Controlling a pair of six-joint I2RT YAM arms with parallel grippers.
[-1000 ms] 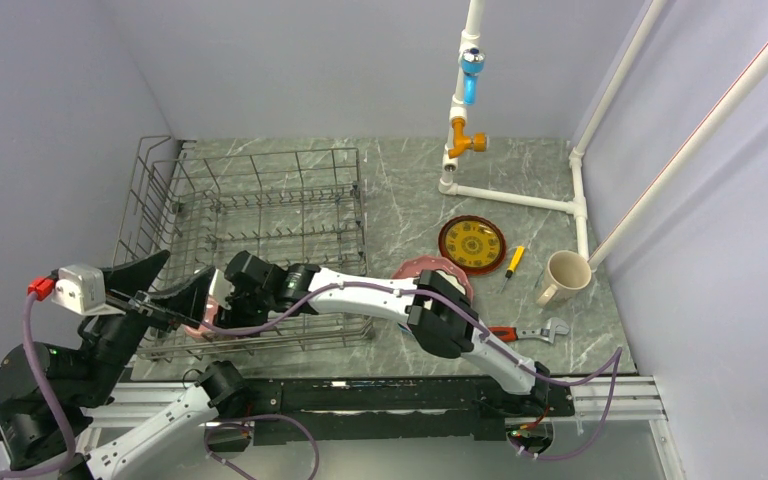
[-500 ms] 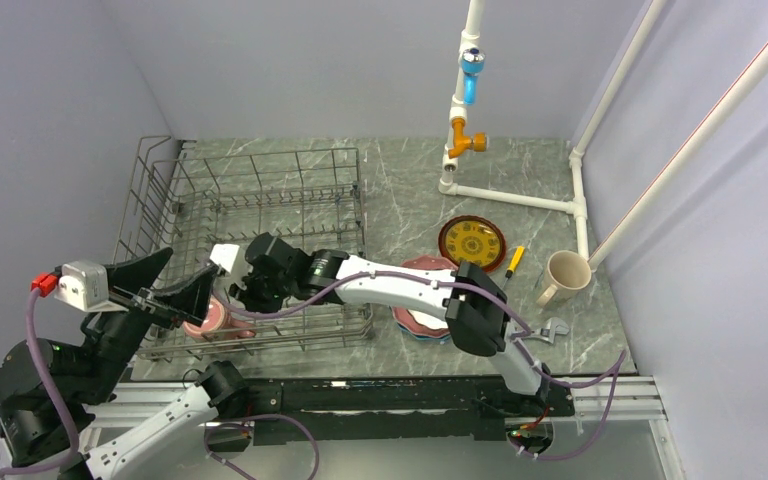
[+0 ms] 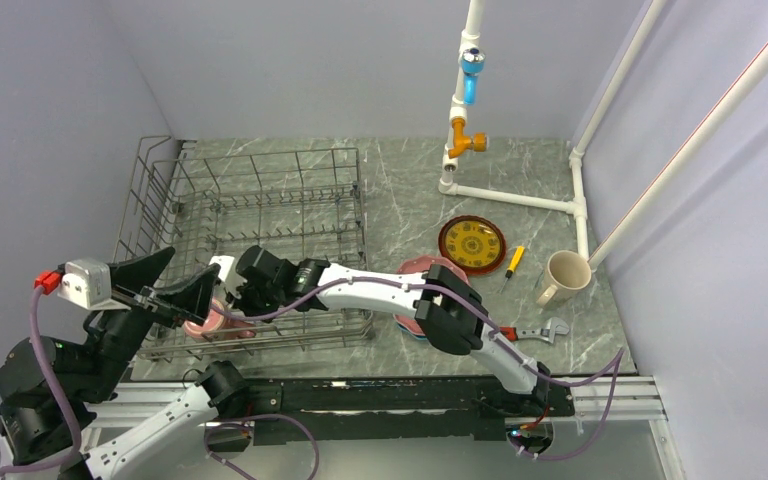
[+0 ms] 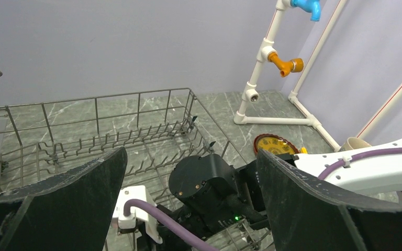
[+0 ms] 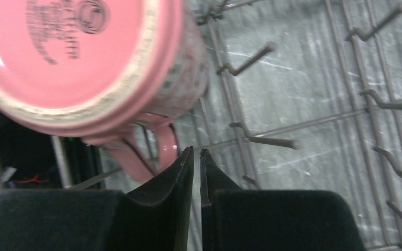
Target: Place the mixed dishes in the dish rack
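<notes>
My right gripper is pinched almost flat, with only a sliver between the tips and nothing in it. The pink mug sits base-up among the wires at the near-left corner of the dish rack. Its handle is just beside one of my fingers, outside the grip; the wrist view is blurred there, so I cannot say whether they touch. My left gripper is spread wide and empty, hovering at that same near-left corner of the rack. I judge the mug to be loaded, so the step in hand is nudging it into place. The other dishes lie on the table to the right of the rack. The pink scalloped plate is closest, partly under my right arm. The red-brown plate with yellow patterned centre is farther right, and the cream cup is farthest. Next I should lift my right wrist up past the tines and handle without dislodging the mug, swing right, and open for a plate's rim.
</notes>
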